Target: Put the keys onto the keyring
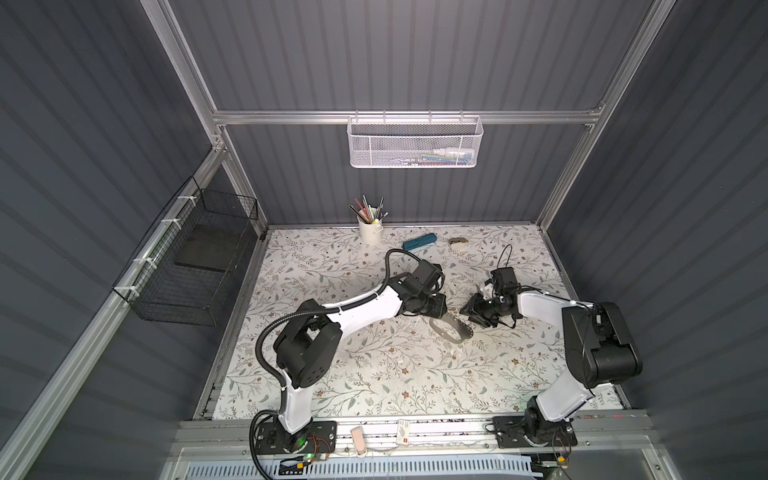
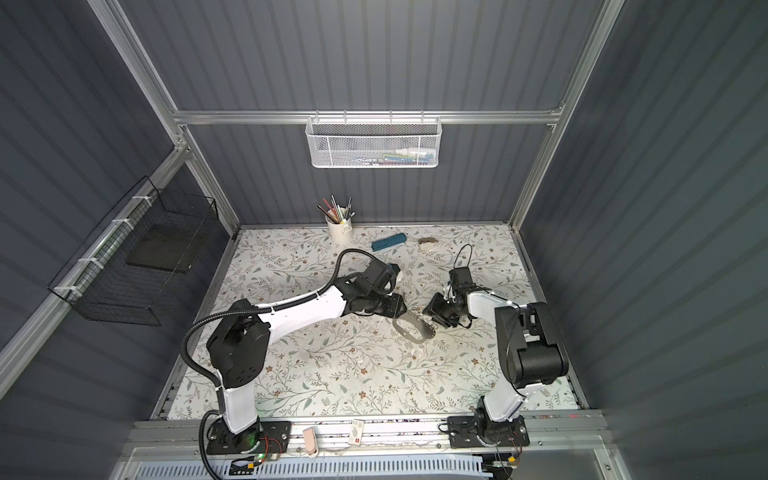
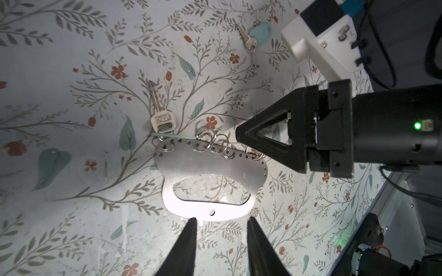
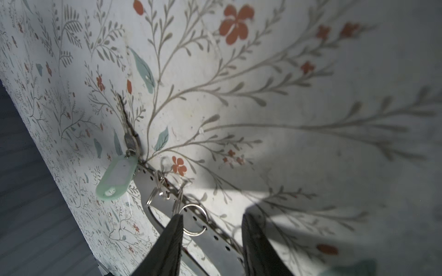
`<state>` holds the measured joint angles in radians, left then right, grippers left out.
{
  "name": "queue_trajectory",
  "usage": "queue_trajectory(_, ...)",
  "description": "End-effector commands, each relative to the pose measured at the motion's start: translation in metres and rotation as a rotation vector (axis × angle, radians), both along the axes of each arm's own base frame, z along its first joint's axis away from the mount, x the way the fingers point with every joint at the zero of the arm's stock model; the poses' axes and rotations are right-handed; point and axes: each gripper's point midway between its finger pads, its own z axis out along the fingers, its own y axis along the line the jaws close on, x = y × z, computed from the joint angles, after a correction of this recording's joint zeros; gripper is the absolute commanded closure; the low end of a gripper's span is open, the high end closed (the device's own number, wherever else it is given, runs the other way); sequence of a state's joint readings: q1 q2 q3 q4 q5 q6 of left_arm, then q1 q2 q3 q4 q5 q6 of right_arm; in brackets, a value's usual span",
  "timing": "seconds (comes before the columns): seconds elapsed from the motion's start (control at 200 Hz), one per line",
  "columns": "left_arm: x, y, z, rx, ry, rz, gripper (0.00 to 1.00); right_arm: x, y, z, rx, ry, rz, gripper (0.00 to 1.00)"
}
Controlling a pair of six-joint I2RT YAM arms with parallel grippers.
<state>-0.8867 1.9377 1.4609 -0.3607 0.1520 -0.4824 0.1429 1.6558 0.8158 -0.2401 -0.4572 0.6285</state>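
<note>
The keyring (image 3: 208, 165), a flat grey plate with an oval cutout, lies mid-table in both top views (image 1: 451, 328) (image 2: 415, 326). Split rings (image 3: 203, 141) line its far edge. One key (image 3: 160, 112) with a mint tag (image 4: 117, 179) hangs on the end ring. Another key (image 3: 248, 39) with its tag lies loose on the table, apart from the plate. My left gripper (image 3: 221, 219) is open, its tips well above the plate. My right gripper (image 4: 212, 217) is open and straddles the ringed edge, one finger (image 4: 172, 239) beside a split ring (image 4: 193, 219).
At the back stand a white cup of pens (image 1: 370, 230), a dark-teal case (image 1: 419, 242) and a small tan object (image 1: 458, 242). A black wire basket (image 1: 187, 266) hangs on the left wall. On the back rail hangs a white mesh basket (image 1: 415, 143).
</note>
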Motion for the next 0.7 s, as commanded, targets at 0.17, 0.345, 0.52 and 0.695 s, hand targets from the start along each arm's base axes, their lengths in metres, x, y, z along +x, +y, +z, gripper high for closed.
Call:
queue_trajectory(0.17, 0.011, -0.017, -0.026, 0.091, -0.060, -0.107, 0.66, -0.024, -0.003, 0.007, -0.002, 0.018, -0.006, 0.55)
queue_trajectory(0.345, 0.020, -0.018, -0.036, 0.152, -0.108, -0.140, 0.65, -0.022, -0.006, 0.024, -0.026, -0.025, 0.000, 0.53)
queue_trajectory(0.52, 0.019, -0.022, -0.045, 0.181, -0.126, -0.226, 0.64, -0.021, -0.010, 0.037, -0.040, -0.060, -0.007, 0.52)
queue_trajectory(0.695, 0.019, -0.028, -0.054, 0.205, -0.132, -0.282, 0.63, -0.023, -0.012, 0.044, -0.041, -0.072, -0.011, 0.52)
